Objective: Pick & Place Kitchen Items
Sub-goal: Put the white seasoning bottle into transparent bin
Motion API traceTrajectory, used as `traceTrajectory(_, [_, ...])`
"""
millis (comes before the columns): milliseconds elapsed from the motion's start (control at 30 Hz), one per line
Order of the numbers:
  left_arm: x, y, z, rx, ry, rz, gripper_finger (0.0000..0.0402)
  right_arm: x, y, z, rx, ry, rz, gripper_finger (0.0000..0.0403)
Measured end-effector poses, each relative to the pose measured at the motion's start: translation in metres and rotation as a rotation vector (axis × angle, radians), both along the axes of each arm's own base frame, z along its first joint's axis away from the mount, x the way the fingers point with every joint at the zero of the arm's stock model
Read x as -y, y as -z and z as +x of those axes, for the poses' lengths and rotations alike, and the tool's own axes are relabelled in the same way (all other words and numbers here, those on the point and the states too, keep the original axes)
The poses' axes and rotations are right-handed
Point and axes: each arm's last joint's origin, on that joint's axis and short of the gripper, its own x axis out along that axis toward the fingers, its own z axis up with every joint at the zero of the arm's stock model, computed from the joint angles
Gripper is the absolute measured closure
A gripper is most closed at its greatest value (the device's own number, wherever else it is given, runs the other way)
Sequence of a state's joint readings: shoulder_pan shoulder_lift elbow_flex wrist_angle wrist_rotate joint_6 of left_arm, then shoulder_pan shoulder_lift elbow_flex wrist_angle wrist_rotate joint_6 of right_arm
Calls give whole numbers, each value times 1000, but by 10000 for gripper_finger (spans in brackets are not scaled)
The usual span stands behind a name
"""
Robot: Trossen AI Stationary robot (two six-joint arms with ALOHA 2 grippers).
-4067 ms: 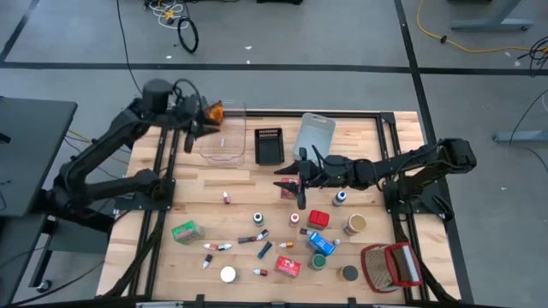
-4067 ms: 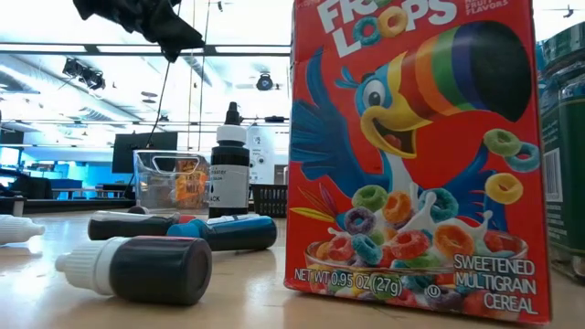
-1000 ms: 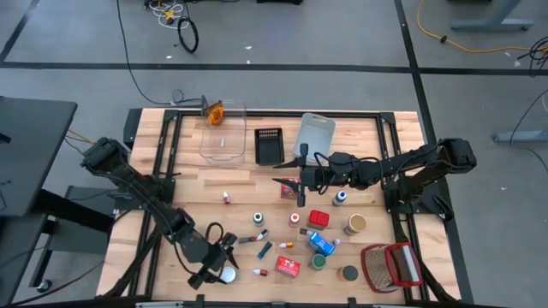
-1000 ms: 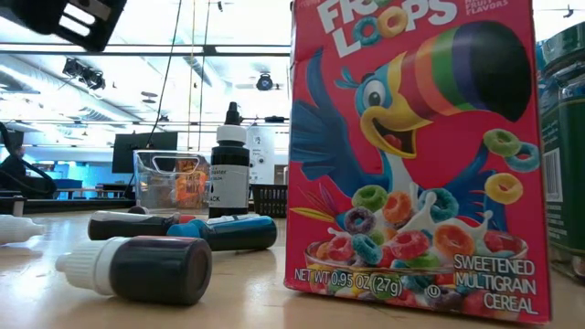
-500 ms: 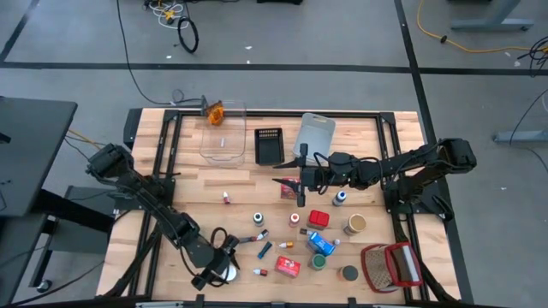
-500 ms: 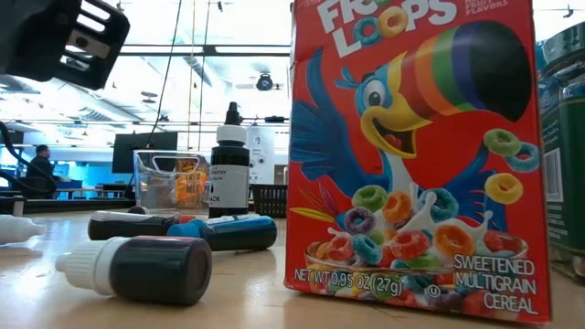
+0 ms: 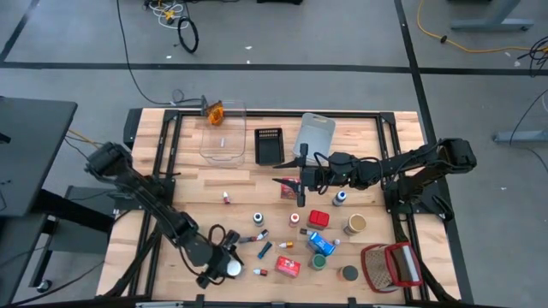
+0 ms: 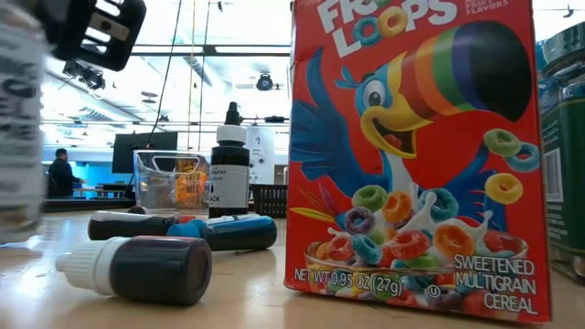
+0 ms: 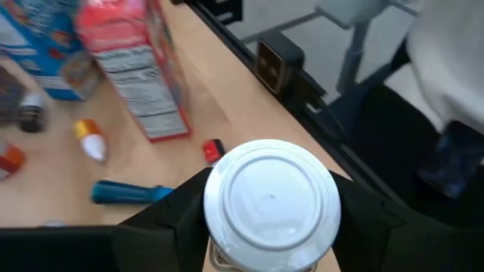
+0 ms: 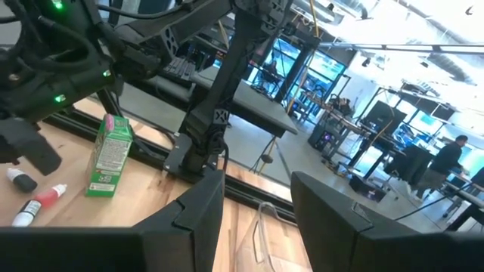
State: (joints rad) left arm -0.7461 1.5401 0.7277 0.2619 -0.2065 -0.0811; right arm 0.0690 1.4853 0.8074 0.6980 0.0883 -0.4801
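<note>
A white-lidded jar (image 7: 231, 268) is held up off the table near its front edge, left of the red cereal box (image 7: 288, 266). My left gripper (image 7: 224, 269) is shut on it. The jar's round lid (image 9: 272, 200) fills the space between the fingers, and the jar shows blurred at the low view's left edge (image 8: 18, 137). My right gripper (image 7: 281, 183) hovers level over the table's middle, pointing left, open, with nothing between its fingers (image 10: 257, 219). Small tubes, bottles, cans and boxes lie scattered on the near half of the table. My left gripper pinches the jar just below its lid, one finger (image 9: 174, 219) on one side and the other finger (image 9: 363, 219) on the opposite side. The fingers slant down from the table's left. The jar's base is off the table.
A clear bin (image 7: 224, 133), a black bin (image 7: 269, 145) and a grey-blue bin (image 7: 314, 135) stand along the far edge. The wire basket (image 7: 390, 265) is at the near right. A green box (image 7: 184, 231), a blue tube (image 9: 128, 193) and a black bottle (image 8: 228, 178) lie near the jar.
My left gripper has moved far toward the table's near edge and down onto the jar, and turned. The jar has shifted slightly right and now shows at the left edge of the low view, where it did not before. My right arm has kept still.
</note>
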Motion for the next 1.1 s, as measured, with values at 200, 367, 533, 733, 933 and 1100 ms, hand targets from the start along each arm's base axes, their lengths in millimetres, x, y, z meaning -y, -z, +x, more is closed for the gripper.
traceTrajectory(200, [-14, -23, 1, 136, -94, 83, 185, 0, 0, 0, 2, -1, 27, 238])
traceTrajectory(367, [-40, -44, 0, 181, -256, 148, 185, 0, 0, 0, -1, 0, 27, 238])
traceTrajectory(533, [-70, -65, -5, 198, -365, 181, 181, 0, 1, 0, -5, 0, 25, 238])
traceTrajectory(733, [-113, -84, -17, 174, -500, 214, 184, 0, 0, 0, -3, 8, 23, 238])
traceTrajectory(933, [-157, -96, -29, 163, -711, 310, 176, 1, 0, 0, 1, 10, 26, 238])
traceTrajectory(1100, [-192, -104, -31, 171, -858, 340, 185, 1, 0, 0, 4, 10, 27, 238])
